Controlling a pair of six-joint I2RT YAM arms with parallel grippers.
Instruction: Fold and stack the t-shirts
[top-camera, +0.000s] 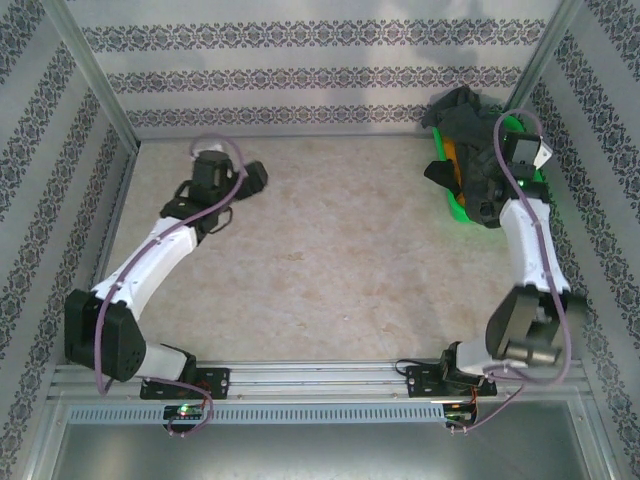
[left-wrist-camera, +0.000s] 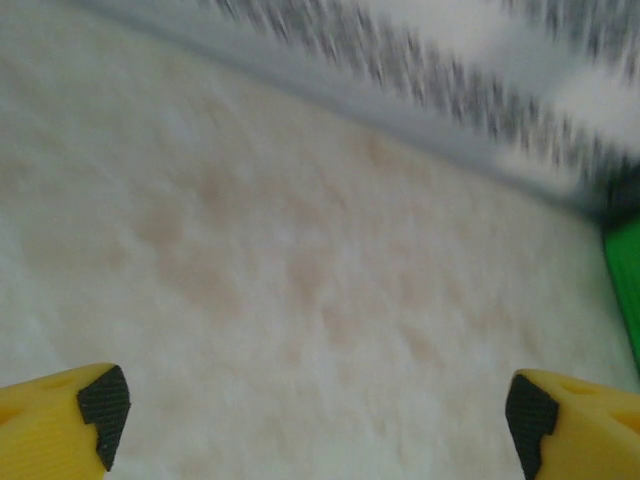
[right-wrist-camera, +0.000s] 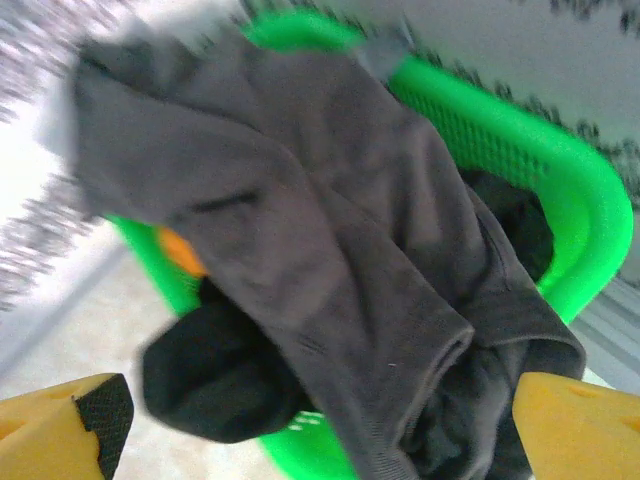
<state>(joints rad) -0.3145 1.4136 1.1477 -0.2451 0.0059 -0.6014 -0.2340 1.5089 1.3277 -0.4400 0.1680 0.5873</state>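
Spilling from one green mesh basket (top-camera: 458, 208) at the desk's (top-camera: 330, 260) far right corner, the t-shirts (top-camera: 465, 112) lie beneath the right fingers (top-camera: 490, 205); the left fingers (top-camera: 250, 180) hang well apart from them over bare desk.

Left wrist: the left fingers (left-wrist-camera: 60, 420) are spread wide and hold nothing.

Right wrist: the right fingers (right-wrist-camera: 60, 420) are equally wide and empty. Ahead of them one charcoal t-shirt (right-wrist-camera: 330, 230) drapes diagonally, upper left to lower right, over one black t-shirt (right-wrist-camera: 210, 380) and a sliver of one mustard t-shirt (right-wrist-camera: 180, 250).

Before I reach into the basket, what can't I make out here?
- T-shirt count: top external, charcoal-grey t-shirt and right arm cover the green basket.
- Mustard-yellow t-shirt: right wrist, mostly buried under the grey one.
- Basket in left wrist: cut off by the right edge, blurred.
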